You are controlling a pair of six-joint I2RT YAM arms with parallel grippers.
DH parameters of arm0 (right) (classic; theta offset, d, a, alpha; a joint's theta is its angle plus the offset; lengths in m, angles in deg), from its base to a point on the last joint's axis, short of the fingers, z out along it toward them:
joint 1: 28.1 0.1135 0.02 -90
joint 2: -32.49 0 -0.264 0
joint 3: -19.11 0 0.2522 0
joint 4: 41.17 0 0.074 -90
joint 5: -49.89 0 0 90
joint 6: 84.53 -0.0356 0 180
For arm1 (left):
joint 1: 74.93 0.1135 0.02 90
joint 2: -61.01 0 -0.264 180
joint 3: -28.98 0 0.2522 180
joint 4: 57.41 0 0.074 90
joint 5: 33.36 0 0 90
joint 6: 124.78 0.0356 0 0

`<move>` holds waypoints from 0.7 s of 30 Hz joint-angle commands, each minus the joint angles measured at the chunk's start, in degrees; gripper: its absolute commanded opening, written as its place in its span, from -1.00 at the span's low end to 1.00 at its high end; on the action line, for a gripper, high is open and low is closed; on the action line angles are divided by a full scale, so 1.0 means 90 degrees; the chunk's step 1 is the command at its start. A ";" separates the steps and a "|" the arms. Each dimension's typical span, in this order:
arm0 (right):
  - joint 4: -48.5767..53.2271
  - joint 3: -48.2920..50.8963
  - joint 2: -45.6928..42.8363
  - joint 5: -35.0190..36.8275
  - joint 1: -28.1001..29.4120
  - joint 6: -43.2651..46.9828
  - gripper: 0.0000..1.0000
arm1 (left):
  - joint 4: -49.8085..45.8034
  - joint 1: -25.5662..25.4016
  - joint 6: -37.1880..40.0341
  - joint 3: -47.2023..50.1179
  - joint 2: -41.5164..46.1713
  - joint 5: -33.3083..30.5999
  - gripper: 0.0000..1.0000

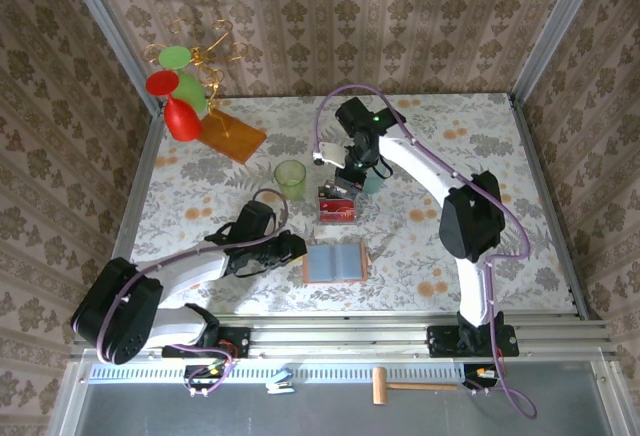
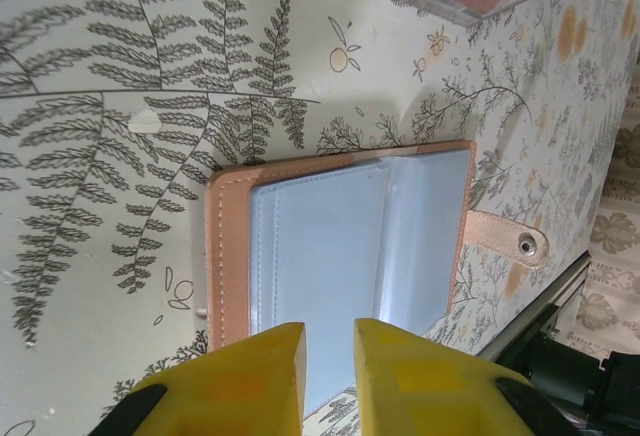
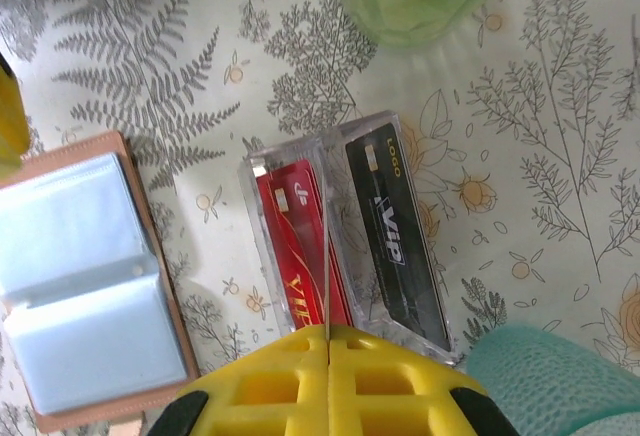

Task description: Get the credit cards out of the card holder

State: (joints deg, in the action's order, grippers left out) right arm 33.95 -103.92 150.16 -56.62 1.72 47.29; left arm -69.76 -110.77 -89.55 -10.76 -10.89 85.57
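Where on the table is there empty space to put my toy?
Bare cloth lies beyond the right arm toward the far right corner, and between the orange board and the left arm. Crowded middle: green cup, card tray, card holder.

"LOGO" and "VIP" on the black card [image 3: 395, 246]

cards [image 3: 392, 246] in tray [image 3: 256, 168], behind card holder [image 1: 335, 263]

Overhead view spans the table [image 1: 200, 196]; both close wrist views share the card holder [image 2: 340, 236].
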 commanded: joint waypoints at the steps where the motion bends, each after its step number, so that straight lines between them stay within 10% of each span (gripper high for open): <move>1: 0.0961 -0.0580 0.0366 0.0224 -0.0041 0.0709 -1.00 | -0.0421 0.0111 0.0186 0.0091 0.0274 -0.0059 -0.59; 21: 0.2869 -0.4001 0.2551 0.0107 -0.0052 0.1504 -1.00 | -0.0811 0.0583 0.0196 0.0424 0.0840 -0.0070 -0.59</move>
State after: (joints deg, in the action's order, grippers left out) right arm 54.17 -137.06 170.86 -54.70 1.50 58.66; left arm -75.88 -106.18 -88.93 -7.85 -4.05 84.91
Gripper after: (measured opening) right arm 0.038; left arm 0.204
